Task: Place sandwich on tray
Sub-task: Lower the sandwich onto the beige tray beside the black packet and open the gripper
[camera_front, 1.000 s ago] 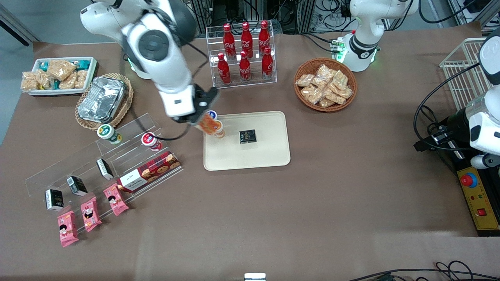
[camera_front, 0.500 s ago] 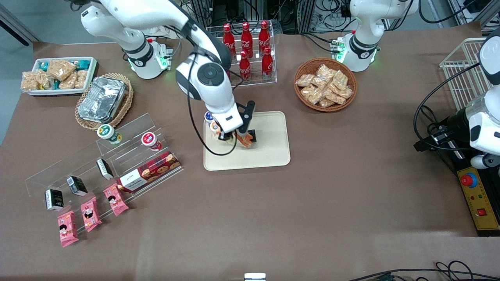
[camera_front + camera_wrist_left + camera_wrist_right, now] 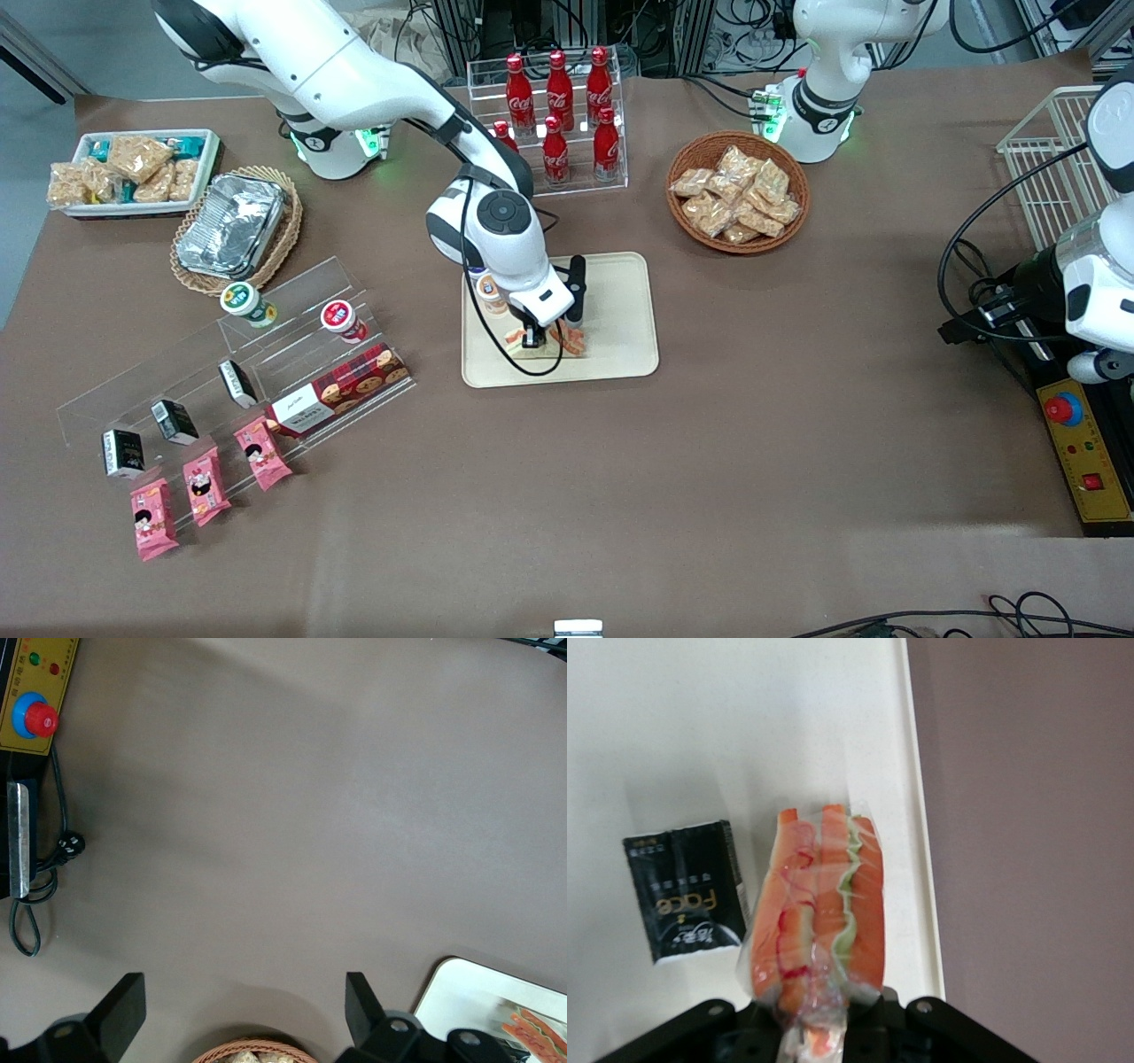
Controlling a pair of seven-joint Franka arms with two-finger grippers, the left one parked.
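Note:
My right gripper (image 3: 544,338) is low over the cream-beige tray (image 3: 620,350), shut on the wrapped sandwich (image 3: 569,340). In the right wrist view the sandwich (image 3: 819,912) sticks out from between the gripper's (image 3: 819,1020) fingers, orange-pink and green filling edge showing, over the tray (image 3: 744,718) close to its rim. I cannot tell whether the sandwich touches the tray. The tray's corner (image 3: 465,992) and the sandwich (image 3: 532,1028) also show in the left wrist view.
A small black packet (image 3: 687,895) lies on the tray beside the sandwich. A capped cup (image 3: 488,291) stands at the tray's edge toward the working arm's end. A cola bottle rack (image 3: 554,124), a snack basket (image 3: 737,190) and an acrylic shelf (image 3: 292,328) surround the tray.
The gripper has carried the sandwich from above the cups at the tray's edge to over the tray's middle, nearer the front camera and lower.

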